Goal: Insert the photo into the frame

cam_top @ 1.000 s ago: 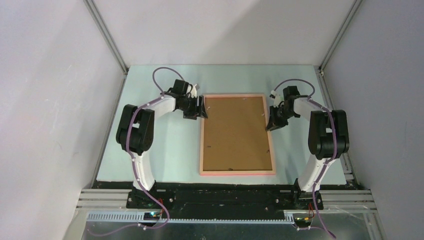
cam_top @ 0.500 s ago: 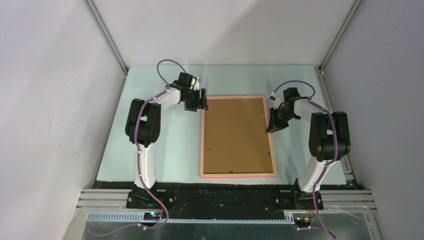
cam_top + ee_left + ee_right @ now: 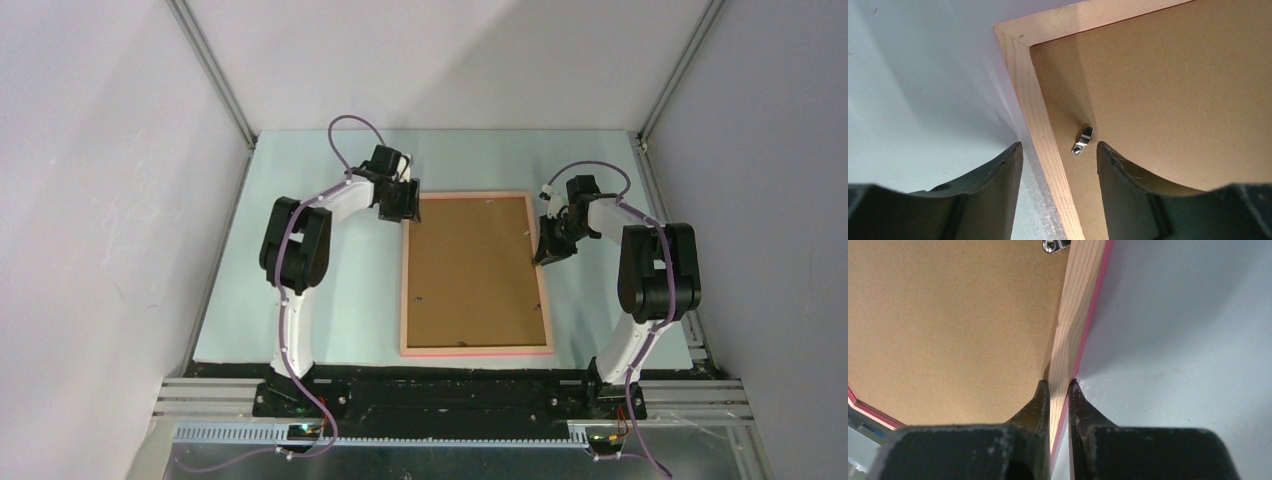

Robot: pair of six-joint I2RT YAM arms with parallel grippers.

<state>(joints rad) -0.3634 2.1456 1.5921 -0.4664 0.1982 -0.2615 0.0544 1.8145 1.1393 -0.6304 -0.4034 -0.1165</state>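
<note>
Right gripper (image 3: 1058, 382) pinches the frame (image 3: 476, 349) by its right rail, narrow jaws steadying it face-down mid-table; left gripper (image 3: 1058, 147) hangs wide astride the far-left rail, probably lining up on the metal turn-clip (image 3: 1082, 141); backing board (image 3: 475, 270) seated; photo unseen.

Backing board (image 3: 475, 270) in frame (image 3: 404, 290) on table (image 3: 350, 320)

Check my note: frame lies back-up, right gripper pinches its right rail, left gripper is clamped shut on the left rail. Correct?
Wrong on the left gripper: it is open, its fingers straddling the left rail of the frame without gripping it, as the left wrist view shows. The right gripper does pinch the right rail, and the frame lies back-up.
</note>
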